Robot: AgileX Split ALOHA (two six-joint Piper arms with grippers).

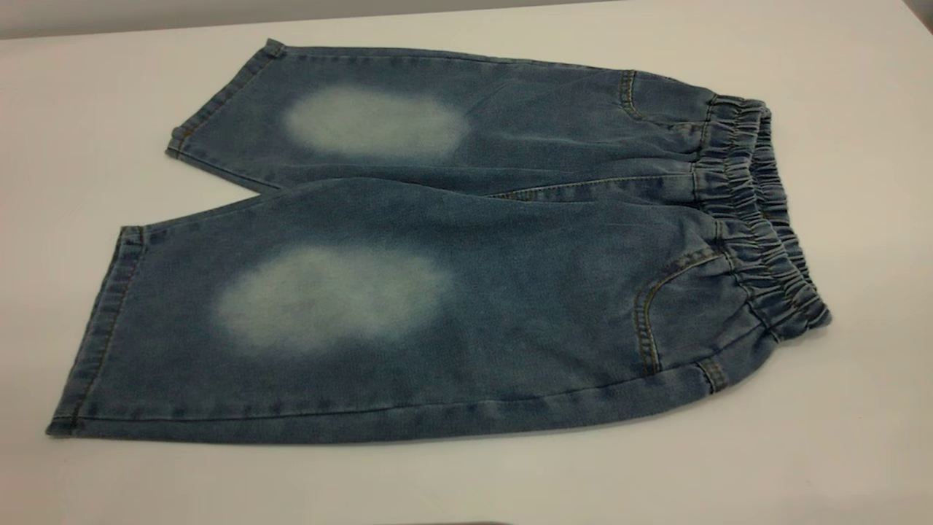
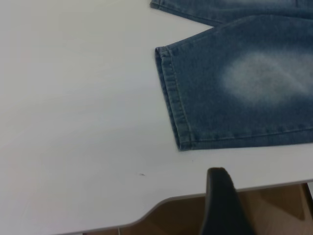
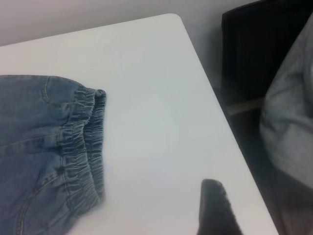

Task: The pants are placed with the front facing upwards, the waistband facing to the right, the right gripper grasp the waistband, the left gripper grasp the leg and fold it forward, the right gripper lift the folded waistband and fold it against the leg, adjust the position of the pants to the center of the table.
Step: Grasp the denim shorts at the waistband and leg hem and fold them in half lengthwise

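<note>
White tabletop (image 1: 838,437) carries the pants (image 1: 452,292) spread flat, front up, legs toward the left arm's side, the waistband (image 1: 758,219) toward the right. One dark fingertip of the left hand (image 2: 222,205) shows near the lower cuff; one of the right hand (image 3: 215,208) hangs off beside the waistband. Whether either hand is spread, I cannot tell.

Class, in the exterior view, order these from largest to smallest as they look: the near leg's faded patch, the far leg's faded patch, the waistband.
1. Waistband
2. Near patch, though nearness may enlarge it
3. Far patch
</note>
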